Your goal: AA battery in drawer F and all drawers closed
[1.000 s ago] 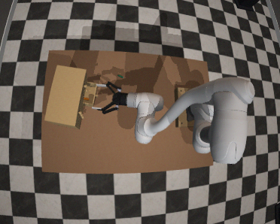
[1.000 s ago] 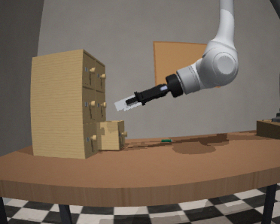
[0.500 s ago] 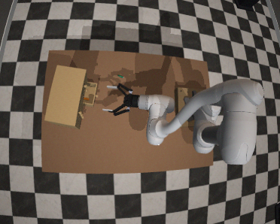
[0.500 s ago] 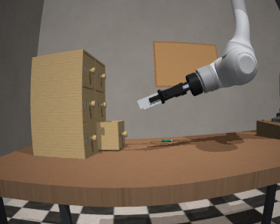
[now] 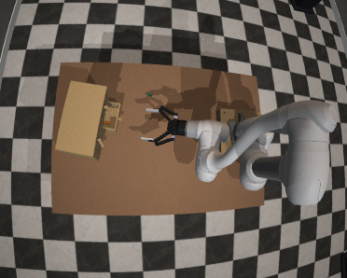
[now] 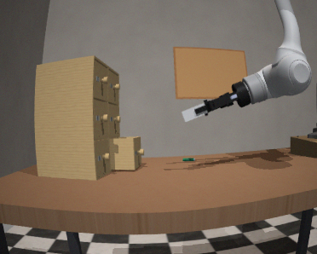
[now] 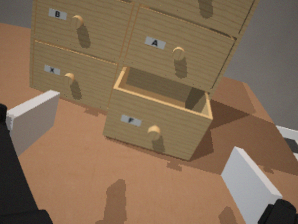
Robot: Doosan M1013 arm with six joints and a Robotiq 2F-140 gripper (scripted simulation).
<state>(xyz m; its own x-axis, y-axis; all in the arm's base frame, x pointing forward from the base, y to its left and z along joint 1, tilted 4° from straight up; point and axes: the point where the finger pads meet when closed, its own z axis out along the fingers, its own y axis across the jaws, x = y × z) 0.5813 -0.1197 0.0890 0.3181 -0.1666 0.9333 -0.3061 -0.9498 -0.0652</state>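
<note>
Relative to the chest [image 5: 81,119] [image 6: 66,119] [image 7: 85,37]: drawer F [image 5: 117,122] [image 6: 129,154] [image 7: 165,125] protrudes from its front, an orange item [image 5: 107,123] inside. A green item [image 5: 148,94] [image 6: 188,159] lies on the table [image 5: 129,187] [image 6: 160,192] [image 7: 65,150] before it. The arm [image 5: 213,149] [image 6: 284,77] reaches toward its front, the claw [image 5: 148,125] [image 6: 193,112] [image 7: 144,137] tilted down, fingers wide apart, nothing held or touched. I cannot tell which item is the battery.

Chest [image 5: 82,118] [image 6: 66,119] [image 7: 82,30]: you see pale wood, fine-grained, matt.
Drawer F [image 5: 112,122] [image 6: 127,154] [image 7: 165,131]: you get the same grained wood, with a smooth, rounded wooden-looking knob [image 6: 140,152] [image 7: 154,132].
Worktop [image 5: 152,187] [image 6: 169,187] [image 7: 75,150]: your surface looks like brown wood, smooth, low in sheen.
Arm [image 5: 308,159] [image 6: 288,78]: you have smooth white casings with a soft gloss.
End effector [image 5: 149,124] [image 6: 193,112] [image 7: 144,137]: your linkages look matt black, your finger plates smooth and pale.
</note>
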